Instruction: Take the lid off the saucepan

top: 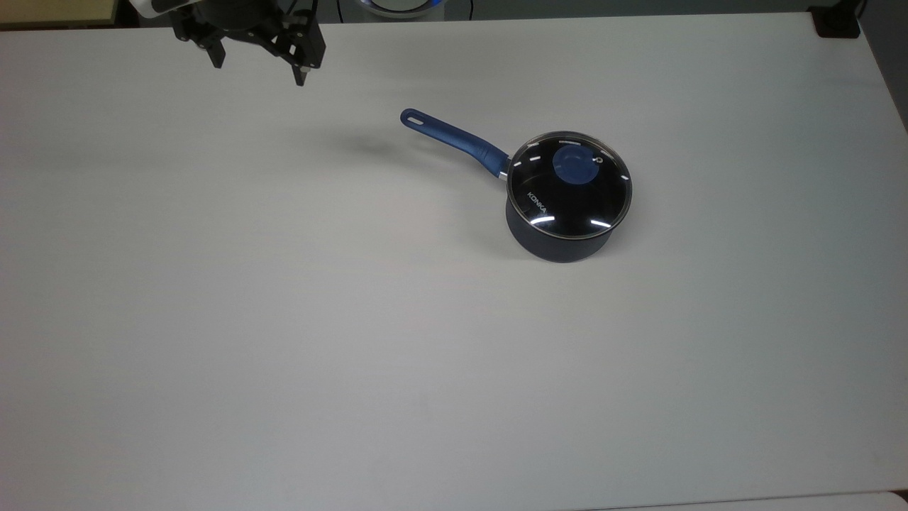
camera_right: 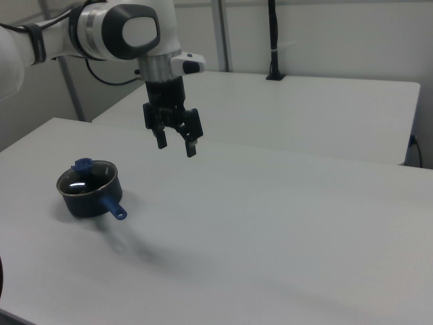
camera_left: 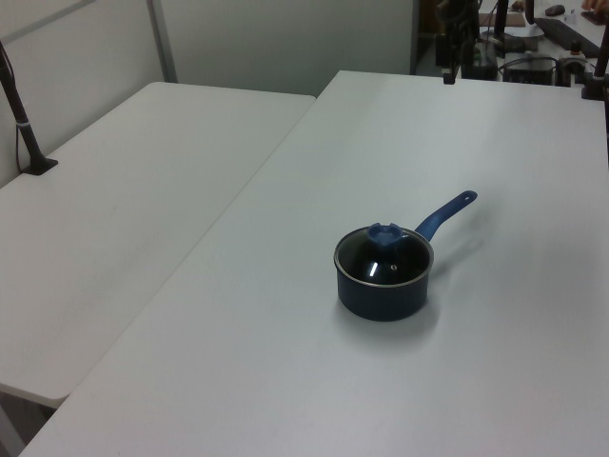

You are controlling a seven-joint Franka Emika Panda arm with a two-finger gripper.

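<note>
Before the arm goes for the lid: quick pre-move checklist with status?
1. Lid seated flat on the saucepan: ok.
2. Knob exposed, nothing over it: ok.
3. Gripper open and holding nothing: ok.
4. Gripper lined up over the knob: not ok; it hangs well off toward the top view's upper left, above the table.
5. Path across the table free of other objects: ok.
6. Fingers spread wide enough for the knob: ok.
</note>
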